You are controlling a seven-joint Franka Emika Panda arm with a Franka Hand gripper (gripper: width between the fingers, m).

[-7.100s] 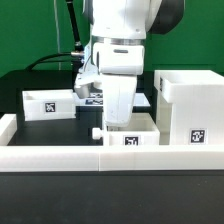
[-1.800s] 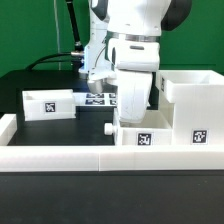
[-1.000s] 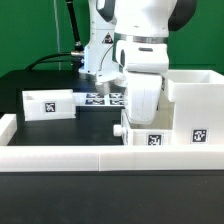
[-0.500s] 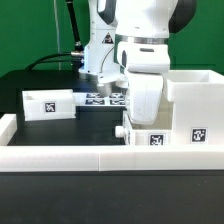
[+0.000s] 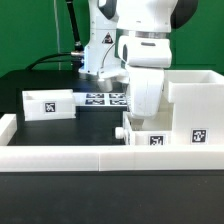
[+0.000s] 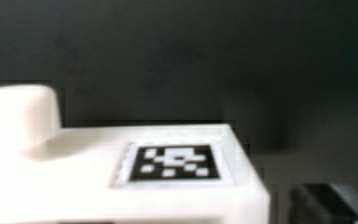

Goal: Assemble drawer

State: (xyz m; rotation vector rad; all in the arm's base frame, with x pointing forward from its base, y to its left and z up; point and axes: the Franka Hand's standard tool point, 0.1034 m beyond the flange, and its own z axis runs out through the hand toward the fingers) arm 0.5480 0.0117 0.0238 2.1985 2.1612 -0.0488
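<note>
My gripper (image 5: 143, 122) reaches down onto a small white tray box (image 5: 152, 138) with a tag on its front, and is part open. The box sits against the side of the large white hollow casing (image 5: 192, 105) at the exterior view's right. A second tray box (image 5: 50, 103) rests at the left. In the wrist view the tray box (image 6: 172, 163) fills the lower part, its tag facing the camera. One dark fingertip (image 6: 336, 205) shows beside it; the other is hidden.
Low white border blocks run along the front (image 5: 90, 157) and the exterior view's left (image 5: 8, 125). The marker board (image 5: 103, 98) lies flat behind the arm. Black cables hang at the back left (image 5: 65, 45).
Gripper and tray box have slid together toward the exterior view's right, up to the casing. Over the last half second the gripper rises a little while the tray box stays still.
</note>
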